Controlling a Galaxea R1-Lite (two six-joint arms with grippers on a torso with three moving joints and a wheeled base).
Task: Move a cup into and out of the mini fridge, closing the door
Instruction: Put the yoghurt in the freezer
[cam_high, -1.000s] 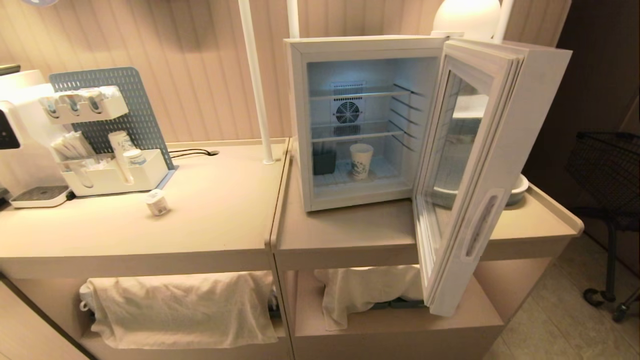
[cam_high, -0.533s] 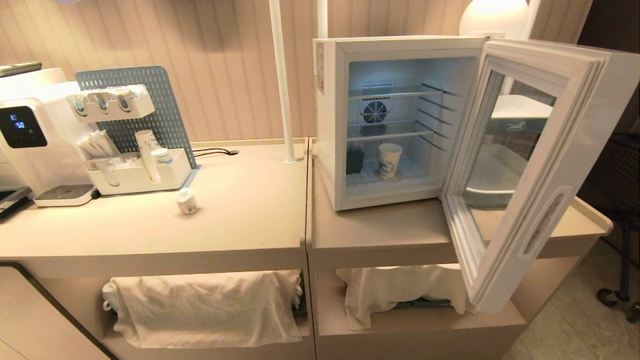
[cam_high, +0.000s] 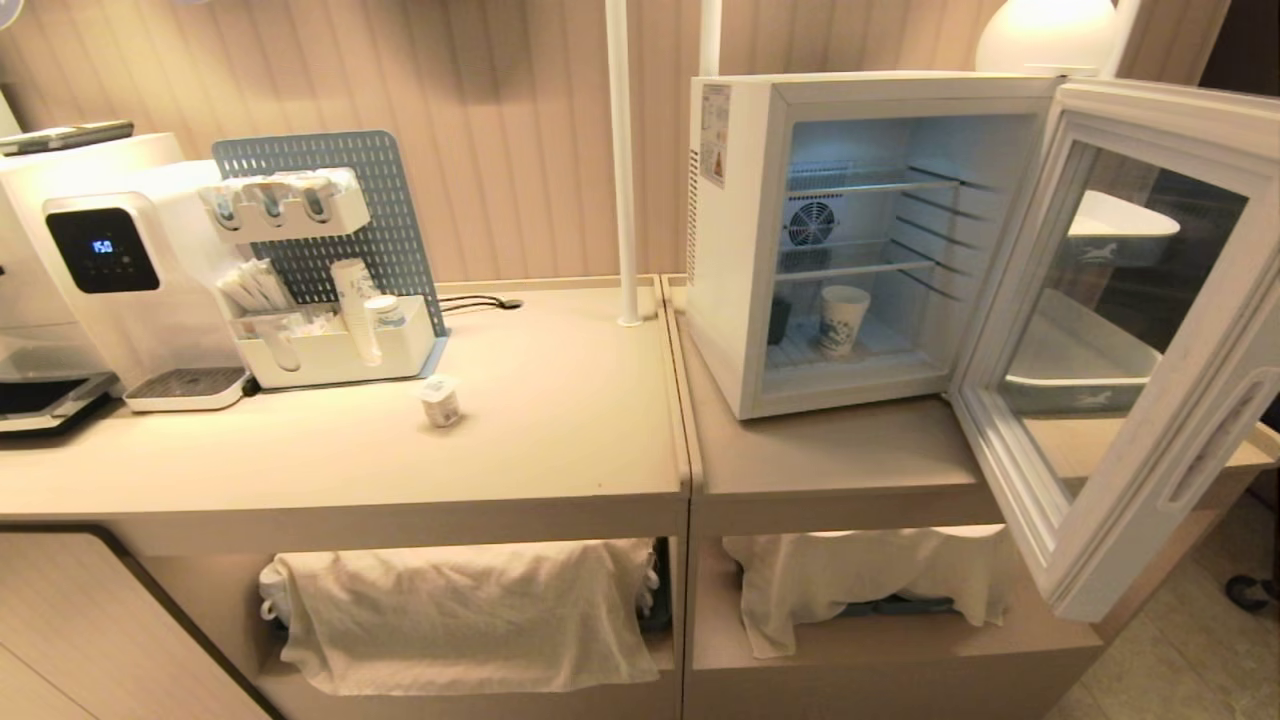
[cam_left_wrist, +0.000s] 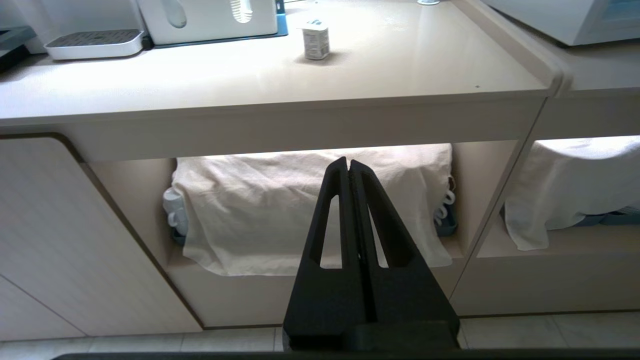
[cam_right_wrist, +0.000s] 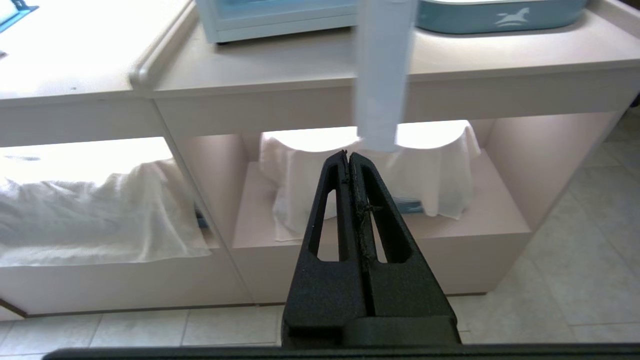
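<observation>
The cup (cam_high: 440, 402), small, squat and white, stands alone on the left counter; the left wrist view shows the cup (cam_left_wrist: 316, 42) too. The white mini fridge (cam_high: 730, 300) sits on the right counter, its glass door (cam_high: 1150, 330) swung wide open toward me. A taller blue-patterned paper cup (cam_high: 842, 320) stands on the fridge floor. Neither arm shows in the head view. My left gripper (cam_left_wrist: 348, 162) is shut and empty, low before the cloth-covered shelf under the left counter. Also shut and empty, my right gripper (cam_right_wrist: 347, 154) hangs just under the door's (cam_right_wrist: 382, 75) lower edge.
A water dispenser (cam_high: 110, 270) and a pegboard organiser (cam_high: 330, 300) with stacked paper cups stand at the back left. A white pole (cam_high: 622, 160) rises between the counters. Cloths (cam_high: 460, 610) drape the lower shelves. A blue tray (cam_right_wrist: 500, 15) lies behind the open door.
The whole head view has slid to the right, so the camera has moved leftward. The cup, the fridge and the open door keep their places on the counters.
</observation>
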